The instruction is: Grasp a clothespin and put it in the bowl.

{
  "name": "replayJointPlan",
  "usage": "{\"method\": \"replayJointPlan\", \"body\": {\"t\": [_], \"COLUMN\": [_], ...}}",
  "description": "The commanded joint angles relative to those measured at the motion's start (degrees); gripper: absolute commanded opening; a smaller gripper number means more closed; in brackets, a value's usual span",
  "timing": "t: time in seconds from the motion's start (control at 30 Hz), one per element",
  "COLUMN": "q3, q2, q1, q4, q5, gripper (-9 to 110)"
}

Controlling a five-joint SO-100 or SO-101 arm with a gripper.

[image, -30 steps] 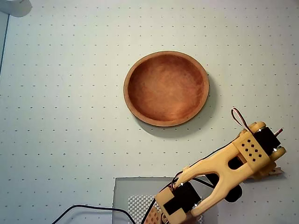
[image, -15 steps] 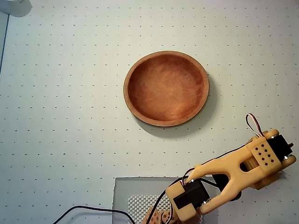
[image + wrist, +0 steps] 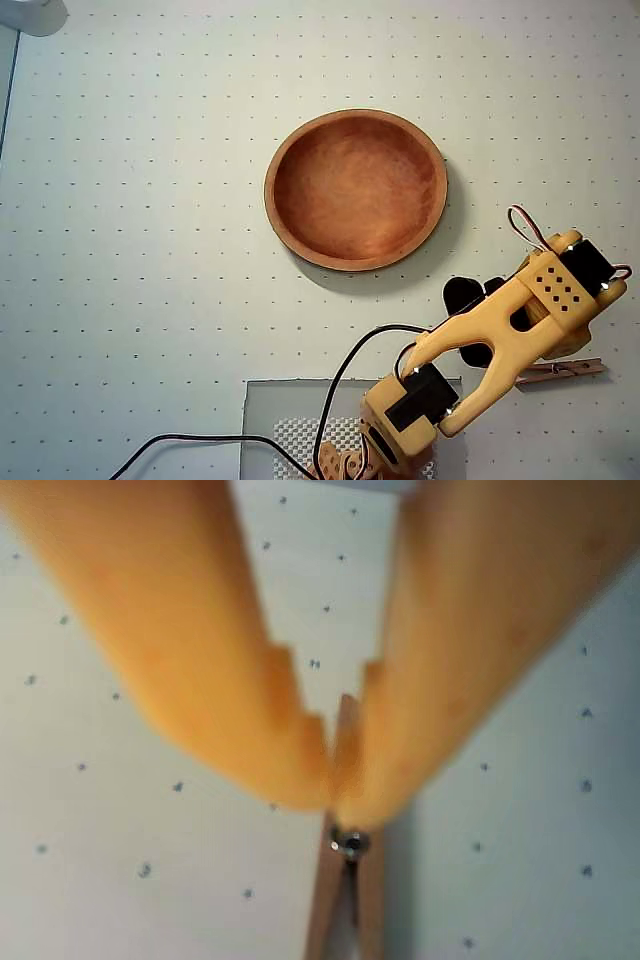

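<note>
Above clothespin (image 3: 345, 890), claw (image 3: 335, 780) wrist-view only.

I see the clothespin (image 3: 562, 371), light-tan wood, lying roughly level toward the lower right of the overhead view, its left part hidden under the yellow arm. In the wrist view the clothespin (image 3: 345, 900) shows its metal coil, with its upper end partly behind the orange fingers (image 3: 250, 720). The bowl (image 3: 356, 189), round, shallow, reddish-brown with a paler rim, sits empty and well apart, up and left.
</note>
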Motion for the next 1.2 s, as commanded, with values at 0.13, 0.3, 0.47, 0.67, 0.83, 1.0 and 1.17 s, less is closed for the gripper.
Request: {"method": "replayJointPlan", "body": {"t": [0.13,0.3,0.47,0.67,0.83,1.0,1.17], "q3": [-4.3,-4.9,-4.9,-5.3,-5.3,-5.3,-7.3], "q2": [1.5,0.7,-1.8,-6.8,-9.1,-12.0,-15.2], "q1": [0.1,0.1,1.1,3.7,4.3,4.7,7.7], "q4": [1.1,0.4,-3.0,-6.9,-10.3,-11.5,-13.1], "q5": [-0.1,-0.4,-0.4,-0.5,-0.5,-0.4,-0.4], "gripper": [23,28,28,28,28,28,28]}}
